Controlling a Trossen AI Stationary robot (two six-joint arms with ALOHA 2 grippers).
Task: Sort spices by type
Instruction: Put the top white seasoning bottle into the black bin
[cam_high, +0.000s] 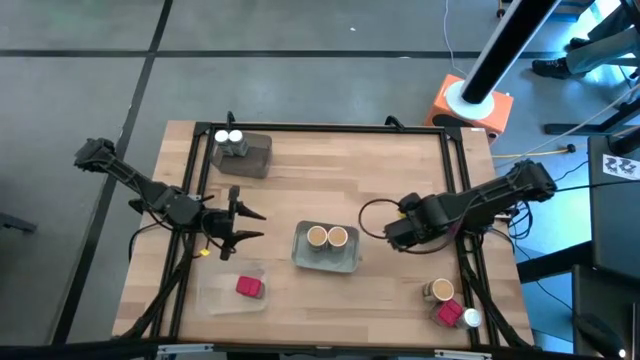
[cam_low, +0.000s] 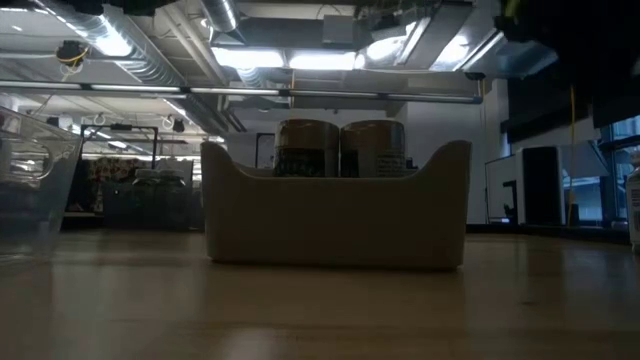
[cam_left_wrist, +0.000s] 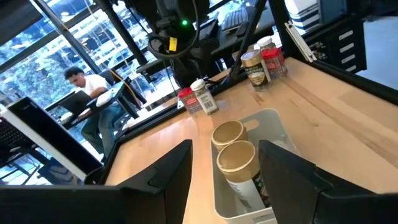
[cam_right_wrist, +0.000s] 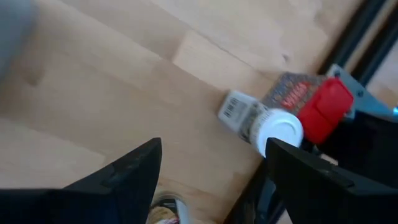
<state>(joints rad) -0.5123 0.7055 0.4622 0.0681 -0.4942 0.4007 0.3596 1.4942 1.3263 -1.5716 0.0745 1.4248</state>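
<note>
With two round tan-lidded jars (cam_high: 327, 237) already in the grey centre tray (cam_high: 325, 262), the empty, wide-open right hand (cam_high: 392, 232) must next descend on the white-capped jar (cam_right_wrist: 264, 125) standing near the table's (cam_high: 400, 300) corner, while the left hand (cam_high: 250, 226) waits open.

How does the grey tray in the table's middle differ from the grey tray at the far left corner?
The middle grey tray holds two tan-lidded jars; the far-left grey tray holds two white-capped jars. The middle tray looks lighter, the corner one darker. Both are rectangular and hold two upright jars.
</note>
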